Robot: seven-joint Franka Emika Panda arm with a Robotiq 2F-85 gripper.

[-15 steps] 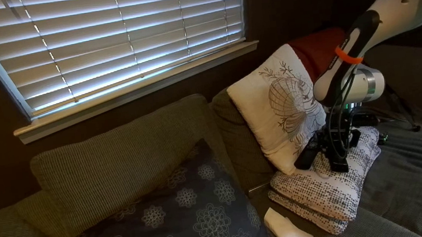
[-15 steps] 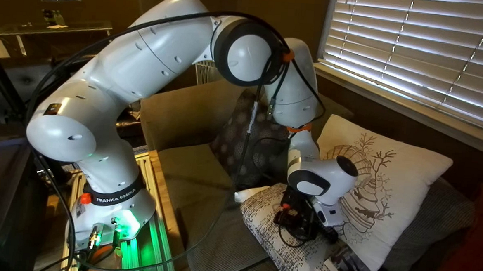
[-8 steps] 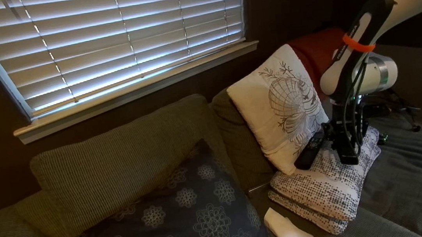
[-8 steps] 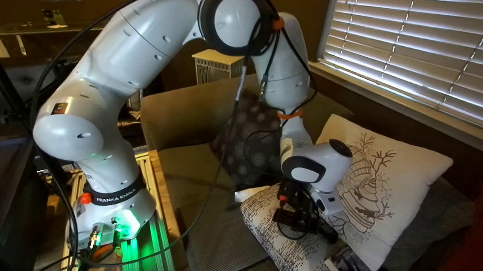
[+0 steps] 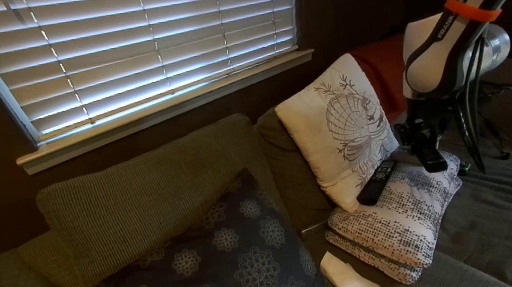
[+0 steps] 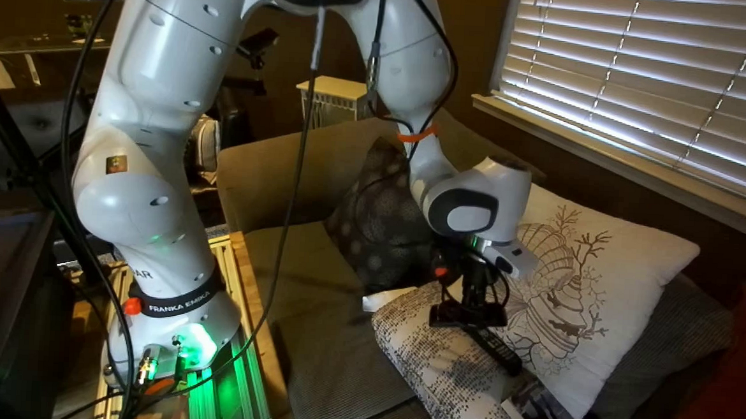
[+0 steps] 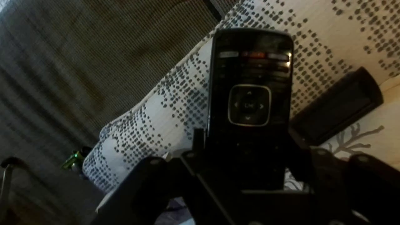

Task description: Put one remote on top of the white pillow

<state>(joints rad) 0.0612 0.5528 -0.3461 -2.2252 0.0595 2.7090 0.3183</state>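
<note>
The white pillow (image 5: 311, 130) with the grey-brown shell drawing leans against the couch back; it also shows in an exterior view (image 6: 632, 268) and at the wrist view's right edge (image 7: 386, 147). My gripper (image 7: 247, 140) is shut on a black remote (image 7: 250, 72), whose far end sticks out beyond the fingers. In both exterior views the gripper (image 5: 419, 138) (image 6: 474, 294) holds it above the dotted cushions, apart from the white pillow. A second black remote (image 5: 376, 183) lies on the dotted cushion along the pillow's lower edge; it also shows in the wrist view (image 7: 339, 107).
Two stacked white cushions with black dots (image 5: 402, 223) lie on the couch before the pillow. A dark grey flower-patterned cushion (image 5: 212, 271) and a folded white piece (image 5: 351, 278) lie nearby. A framed or printed item (image 6: 547, 413) lies by the pillow's lower corner.
My gripper has risen off the dotted cushions with a remote in it, moving up and right in the exterior view facing the window. The second remote stays put and is now more fully visible.
</note>
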